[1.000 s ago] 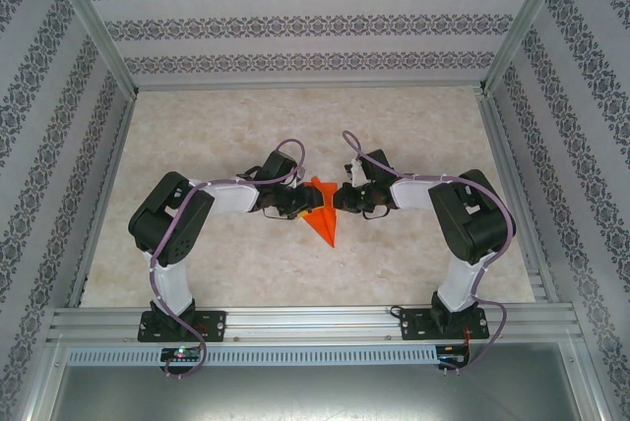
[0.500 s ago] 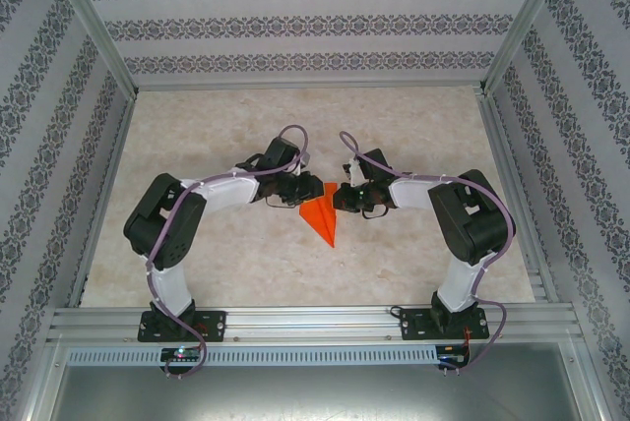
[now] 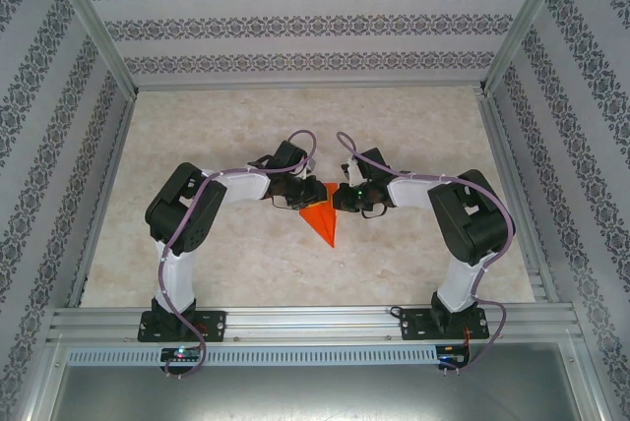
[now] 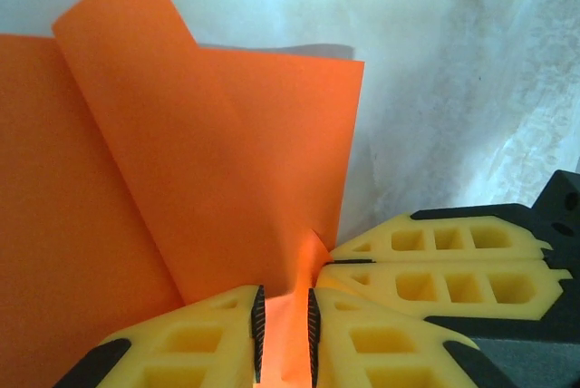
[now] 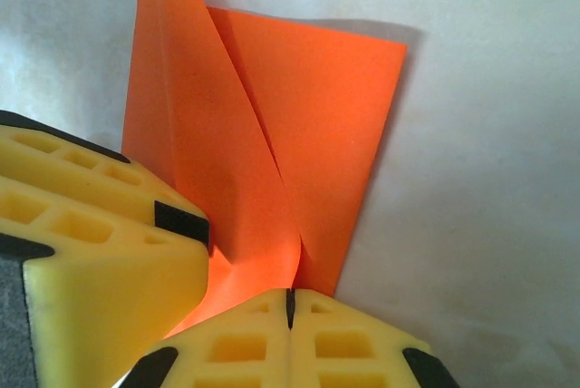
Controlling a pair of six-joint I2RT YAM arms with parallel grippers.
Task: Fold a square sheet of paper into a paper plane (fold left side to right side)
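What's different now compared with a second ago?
The left gripper slid in toward the right gripper and partly closed around a raised fold of the orange paper. The right gripper stayed pinched on the paper's edge, and the paper kept its place, tip pointing to the near edge.

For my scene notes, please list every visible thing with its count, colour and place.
folded paper: one, bright orange-red, middle of the table, pointed tip toward the arm bases, one flap lifted
table: one, pale marbled beige, under everything
walls: three, white with dark patterned stripes, around the table
metal rail: one, silver, near edge, carrying both bases
left arm: one, black and white, left side
right arm: one, black and white, right side
left end effector: one, yellow and black, part open around the paper's raised fold
right end effector: one, yellow and black, shut on the paper beside it
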